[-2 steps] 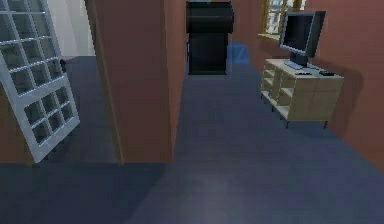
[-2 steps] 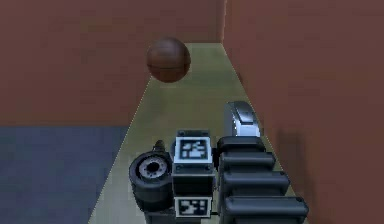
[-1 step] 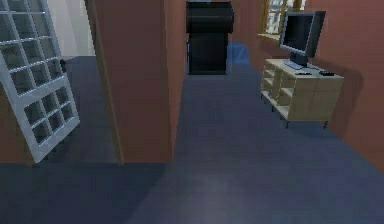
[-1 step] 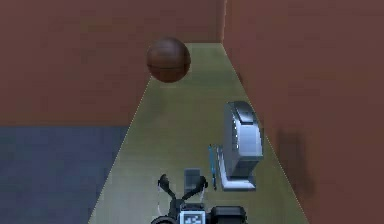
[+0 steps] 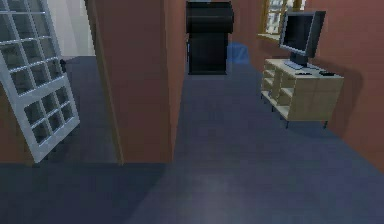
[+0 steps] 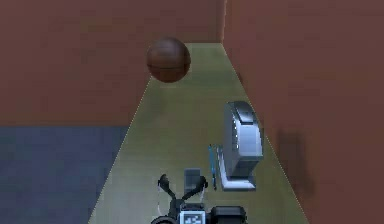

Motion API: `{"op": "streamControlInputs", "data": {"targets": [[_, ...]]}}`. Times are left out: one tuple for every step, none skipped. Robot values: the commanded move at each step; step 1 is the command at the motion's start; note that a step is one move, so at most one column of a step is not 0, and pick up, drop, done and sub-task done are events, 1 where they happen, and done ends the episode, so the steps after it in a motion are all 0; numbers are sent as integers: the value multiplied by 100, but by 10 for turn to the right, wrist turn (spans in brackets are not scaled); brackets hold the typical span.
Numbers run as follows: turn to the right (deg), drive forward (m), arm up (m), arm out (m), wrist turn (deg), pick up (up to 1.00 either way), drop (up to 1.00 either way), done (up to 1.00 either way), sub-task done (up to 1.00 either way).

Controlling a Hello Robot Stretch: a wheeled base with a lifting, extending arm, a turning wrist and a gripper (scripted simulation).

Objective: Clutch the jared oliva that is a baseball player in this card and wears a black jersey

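Forward view: dark blue floor [image 5: 230, 150] running down a passage between reddish-brown walls [image 5: 140, 70]. White glass-paned door [image 5: 35, 85] on the view's left. Dark cabinet [image 5: 210, 38] at the far end. On the view's right a light wooden shelf unit [image 5: 300, 95] stands against the wall, with a flat screen [image 5: 300, 35] on top. Arm side view: long olive-tan table [image 6: 140, 170] running away beside more reddish wall. Brown ball [image 6: 168, 59] toward its far end. Nearer, a grey-white upright device [image 6: 240, 145], kind uncertain. Just beside it, on its left, a thin pale-blue slip [image 6: 213, 162] stands on edge. By its shape it may be the card, but no player or black jersey can be made out. Jaws low in this view, over the table and just beside the slip; touching or apart, cannot tell. Whether the jaws grasp anything: cannot tell. Judgement: the approach looks done, with the robot alongside the table and the arm out near the likely target. The slip stands on the table, so the taking is not yet done. Left: confirm the slip is the card, line up on it, take hold, raise it clear.
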Motion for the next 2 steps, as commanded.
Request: {"op": "streamControlInputs", "data": {"targets": [[0,0,10,0,0,0,0,0,0],[0,0,0,0,0,0,0,100,0]]}}
